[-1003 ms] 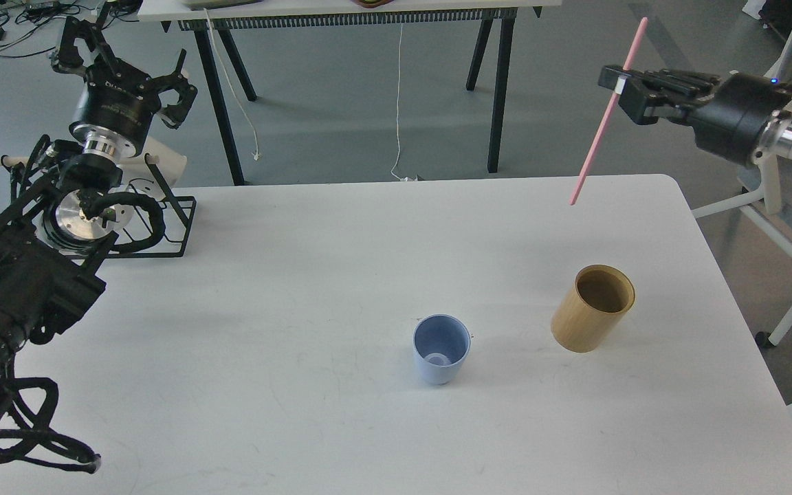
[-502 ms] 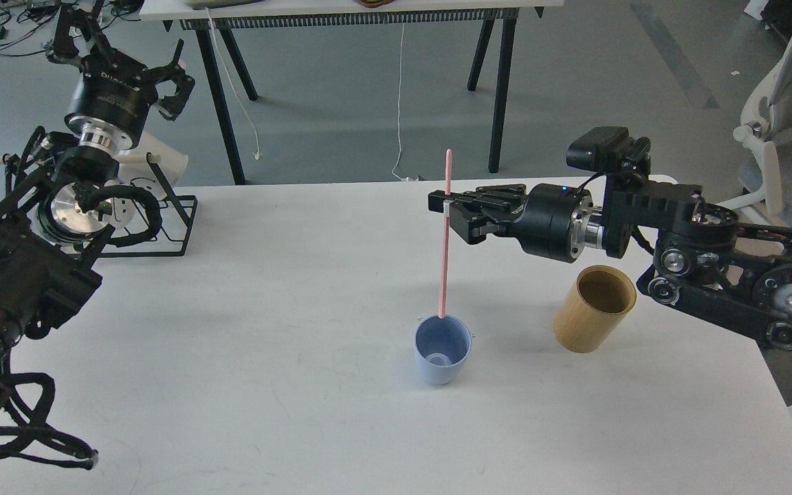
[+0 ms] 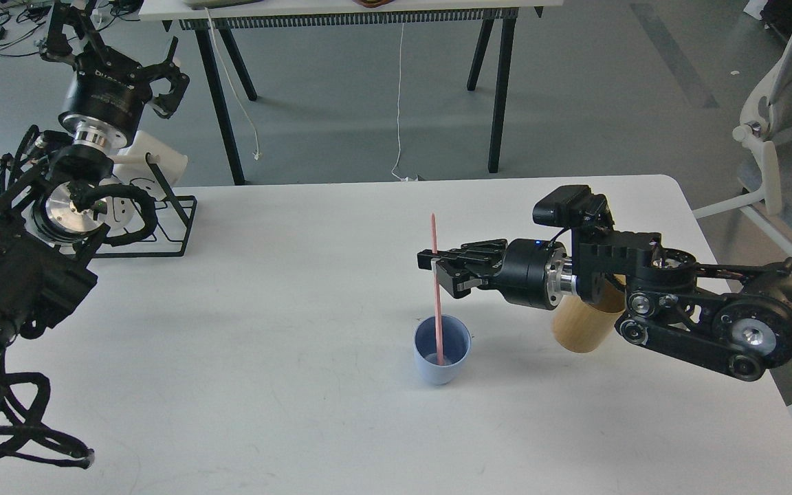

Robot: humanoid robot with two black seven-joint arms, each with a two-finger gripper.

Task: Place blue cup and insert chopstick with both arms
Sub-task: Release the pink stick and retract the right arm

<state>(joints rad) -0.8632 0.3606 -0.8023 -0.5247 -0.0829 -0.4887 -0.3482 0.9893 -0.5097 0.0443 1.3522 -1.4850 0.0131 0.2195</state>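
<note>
The pale-blue cup (image 3: 441, 357) stands upright on the white table (image 3: 265, 357), right of centre. The pink chopstick (image 3: 435, 275) is nearly upright with its lower end inside the cup, near the bottom. My right gripper (image 3: 435, 265) is shut on the chopstick at about its upper third, just above the cup. My right arm (image 3: 678, 302) reaches in from the right. My left gripper (image 3: 117, 58) is open and empty, raised far at the upper left, away from the cup.
A tan cylindrical holder (image 3: 578, 330) stands right of the cup, partly hidden behind my right arm. A black wire rack (image 3: 162, 227) with a white mug (image 3: 159, 161) sits at the table's back left. A second table (image 3: 341, 14) stands behind.
My right gripper has carried the chopstick from high at the right to over the cup, then lowered it so its tip is inside the cup. The left arm barely moved.
</note>
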